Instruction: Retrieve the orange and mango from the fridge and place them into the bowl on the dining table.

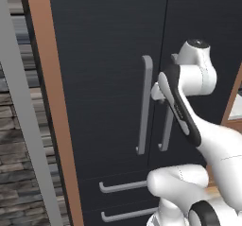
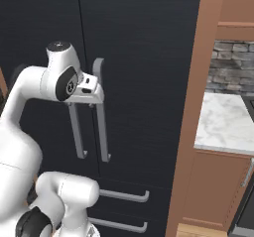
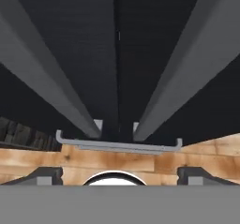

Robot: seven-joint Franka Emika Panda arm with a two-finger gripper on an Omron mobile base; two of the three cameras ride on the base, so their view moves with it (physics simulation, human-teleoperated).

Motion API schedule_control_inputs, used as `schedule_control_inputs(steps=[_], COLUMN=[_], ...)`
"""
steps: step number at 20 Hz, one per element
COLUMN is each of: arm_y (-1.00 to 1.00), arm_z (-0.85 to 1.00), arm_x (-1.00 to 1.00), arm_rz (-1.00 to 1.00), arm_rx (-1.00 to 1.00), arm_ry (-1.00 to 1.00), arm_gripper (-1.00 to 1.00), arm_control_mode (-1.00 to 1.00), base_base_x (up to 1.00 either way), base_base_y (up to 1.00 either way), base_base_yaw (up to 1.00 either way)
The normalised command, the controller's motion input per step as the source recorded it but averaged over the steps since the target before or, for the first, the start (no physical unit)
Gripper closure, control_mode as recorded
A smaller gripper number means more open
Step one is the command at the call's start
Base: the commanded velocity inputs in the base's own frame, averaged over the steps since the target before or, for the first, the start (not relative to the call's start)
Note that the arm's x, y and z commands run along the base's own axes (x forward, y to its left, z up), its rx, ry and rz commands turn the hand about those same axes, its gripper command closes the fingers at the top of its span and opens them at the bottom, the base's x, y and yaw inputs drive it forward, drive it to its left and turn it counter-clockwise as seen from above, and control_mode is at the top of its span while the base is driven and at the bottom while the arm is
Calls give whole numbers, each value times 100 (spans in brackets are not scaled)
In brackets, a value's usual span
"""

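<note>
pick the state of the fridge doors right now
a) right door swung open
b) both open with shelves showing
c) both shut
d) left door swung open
c: both dark doors of the fridge sit flush along the centre seam, the two long bar handles stand side by side, and the open gripper looks down between them with no shelves in sight.

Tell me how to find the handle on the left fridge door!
Look at the tall dark fridge, whose two doors are shut. Two long grey bar handles stand upright side by side at the seam between the doors. The left door handle is the left one of the pair, out in full view, while the robot's arm crosses in front of its twin; the shorter drawer handles lie flat lower down.
</note>
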Motion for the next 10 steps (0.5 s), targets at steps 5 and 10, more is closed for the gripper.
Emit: schedule_control_inputs(steps=[5,10], arm_y=[0,0], arm_z=[-5,-5], arm_x=[-66,-56], arm_rz=[0,0], arm_rx=[0,0], arm_ry=[-12,-9], arm_gripper=[-100,-100], arm_control_mode=[-100,-100], base_base_x=[0,0], base_base_y=[0,0], base_base_yaw=[0,0])
